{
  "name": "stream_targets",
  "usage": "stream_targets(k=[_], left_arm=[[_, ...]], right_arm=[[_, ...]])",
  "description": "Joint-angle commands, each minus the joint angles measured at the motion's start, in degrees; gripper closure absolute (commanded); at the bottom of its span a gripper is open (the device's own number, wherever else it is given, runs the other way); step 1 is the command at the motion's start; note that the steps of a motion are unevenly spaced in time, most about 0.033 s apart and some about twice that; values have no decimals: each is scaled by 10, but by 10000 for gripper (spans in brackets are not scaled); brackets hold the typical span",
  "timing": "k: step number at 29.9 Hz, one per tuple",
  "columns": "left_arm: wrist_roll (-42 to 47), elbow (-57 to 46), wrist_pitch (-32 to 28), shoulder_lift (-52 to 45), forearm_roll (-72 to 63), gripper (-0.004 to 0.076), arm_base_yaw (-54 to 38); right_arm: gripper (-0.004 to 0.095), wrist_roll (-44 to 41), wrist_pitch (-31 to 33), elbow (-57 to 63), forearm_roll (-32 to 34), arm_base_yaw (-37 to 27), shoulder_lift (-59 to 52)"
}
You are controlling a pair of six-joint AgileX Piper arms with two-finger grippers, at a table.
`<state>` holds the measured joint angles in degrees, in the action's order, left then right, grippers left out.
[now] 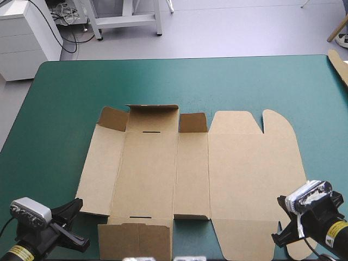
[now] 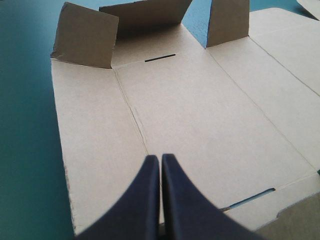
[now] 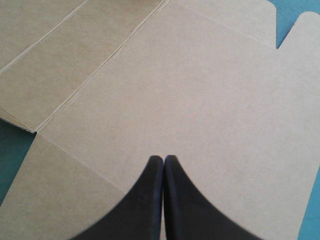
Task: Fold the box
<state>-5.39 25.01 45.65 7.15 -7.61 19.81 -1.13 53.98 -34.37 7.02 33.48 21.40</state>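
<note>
High view: spare board [image 1: 340, 66] lies well apart from the box [image 1: 239, 174].

My box [image 1: 217, 163] is plain brown board, matt and faintly fibrous, rough at its cut edges. The teal-green cover [image 1: 244, 81] looks smooth and dull. My left gripper [image 2: 160, 159] and right gripper [image 3: 163, 159] have smooth, matt black fingers.

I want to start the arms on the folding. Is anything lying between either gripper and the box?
Nothing visible. The left gripper and the right gripper, both shut, face the bare box with nothing between. A spare board lies at the far right edge of the table, apart from the box.
</note>
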Motion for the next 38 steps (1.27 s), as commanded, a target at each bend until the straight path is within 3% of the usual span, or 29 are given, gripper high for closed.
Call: stream_targets(k=[1,6,14,28,38], left_arm=[[2,13,-43,8,-8,731,4],[2,13,-43,8,-8,679,4],[2,13,-43,8,-9,245,4],[4,32,-30,24,-3,255,4],[4,182,60,222,-1,255,4]], right_arm=[[924,-3,-70,35,2,-1,-50],[924,-3,-94,56,1,-1,-105],[924,-3,-94,56,1,-1,-113],[924,-3,-97,56,0,-1,-113],[924,-3,-97,56,0,-1,-113]])
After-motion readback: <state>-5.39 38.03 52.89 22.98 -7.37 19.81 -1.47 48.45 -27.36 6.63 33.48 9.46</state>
